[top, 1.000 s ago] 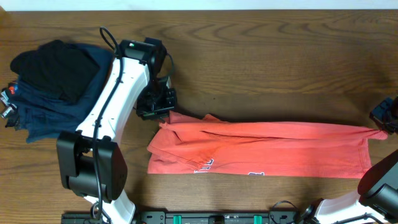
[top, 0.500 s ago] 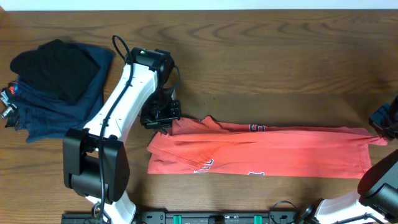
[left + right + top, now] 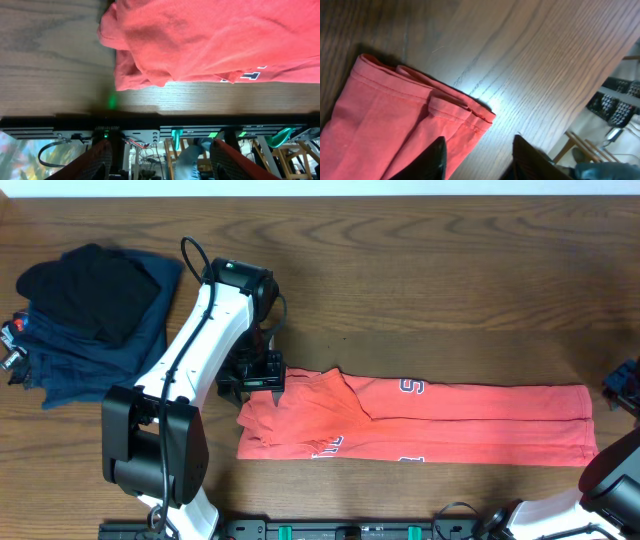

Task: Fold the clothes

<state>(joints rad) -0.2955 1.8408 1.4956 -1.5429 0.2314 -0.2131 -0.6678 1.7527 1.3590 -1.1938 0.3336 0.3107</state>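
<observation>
The clothes, a coral-red T-shirt (image 3: 450,425), lie flat as a long folded strip across the front of the table, with white lettering (image 3: 410,387) showing on the top layer. My left gripper (image 3: 252,385) hovers over the strip's left end, open and empty. In the left wrist view the bunched left end (image 3: 210,40) lies beyond the open left gripper (image 3: 162,162). My right gripper (image 3: 625,385) sits just past the strip's right end at the frame edge. In the right wrist view it (image 3: 480,162) is open, one finger (image 3: 437,160) over the shirt's hemmed corner (image 3: 385,115).
A pile of navy blue garments (image 3: 70,355) with a black one (image 3: 95,285) on top lies at the back left. A black rail (image 3: 150,132) runs along the table's front edge. The right table edge (image 3: 600,75) is close to the right gripper.
Both grippers have opened and let go of the shirt. The lifted top edge has dropped flat, exposing lettering. The left gripper has shifted slightly forward and so has the right one.
</observation>
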